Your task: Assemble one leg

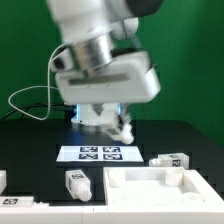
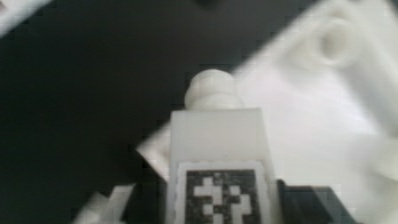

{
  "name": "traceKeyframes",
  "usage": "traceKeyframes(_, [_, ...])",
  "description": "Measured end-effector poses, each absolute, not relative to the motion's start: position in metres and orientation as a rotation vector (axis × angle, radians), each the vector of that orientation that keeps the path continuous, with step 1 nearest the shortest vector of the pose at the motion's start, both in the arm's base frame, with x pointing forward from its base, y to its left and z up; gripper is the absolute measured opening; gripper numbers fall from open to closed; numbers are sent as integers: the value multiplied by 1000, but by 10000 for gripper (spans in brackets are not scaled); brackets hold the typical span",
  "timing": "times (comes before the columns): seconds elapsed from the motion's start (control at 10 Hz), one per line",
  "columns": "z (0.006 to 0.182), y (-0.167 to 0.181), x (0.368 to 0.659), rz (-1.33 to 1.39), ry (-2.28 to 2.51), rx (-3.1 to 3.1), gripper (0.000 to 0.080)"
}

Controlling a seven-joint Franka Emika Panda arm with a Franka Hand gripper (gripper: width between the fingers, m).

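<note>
Leg in hand: one leg (image 2: 221, 140). I see its tagged body held low in the wrist view, with the rounded stub pointing away from the camera. In the exterior view it hangs above the table at frame centre.
Gripper: one gripper (image 1: 108, 122), clamped on that leg with the jaws against both sides of the tagged body.
Loose legs: two I can count for sure. The second leg (image 1: 172, 159) lies at the right of the exterior frame, just beside the panel's far edge. The third leg (image 1: 78, 183) lies lower centre-left, near the panel's left side.
Left edge: white tagged pieces (image 1: 8, 192), cut off by the frame, so I cannot tell what they are.
Panel: one white rimmed panel (image 1: 160, 190), lower right of the exterior frame.
Marker board: one marker board (image 1: 98, 153), flat on the black table (image 1: 40, 150), below the gripper in the frame.
</note>
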State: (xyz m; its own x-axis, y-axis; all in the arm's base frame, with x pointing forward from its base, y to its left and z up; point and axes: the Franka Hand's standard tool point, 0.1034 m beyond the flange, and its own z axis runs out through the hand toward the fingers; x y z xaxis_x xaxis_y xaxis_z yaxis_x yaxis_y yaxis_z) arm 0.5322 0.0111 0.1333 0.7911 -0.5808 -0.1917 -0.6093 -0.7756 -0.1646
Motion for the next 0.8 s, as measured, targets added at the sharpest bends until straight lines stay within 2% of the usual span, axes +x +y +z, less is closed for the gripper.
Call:
traceKeyframes(0.1, [133, 19, 536, 156, 846, -2833, 284])
traceKeyframes(0.5, [132, 31, 551, -280, 858, -2870, 284])
traceKeyframes(0.8, [150, 55, 601, -517, 560, -2983, 284])
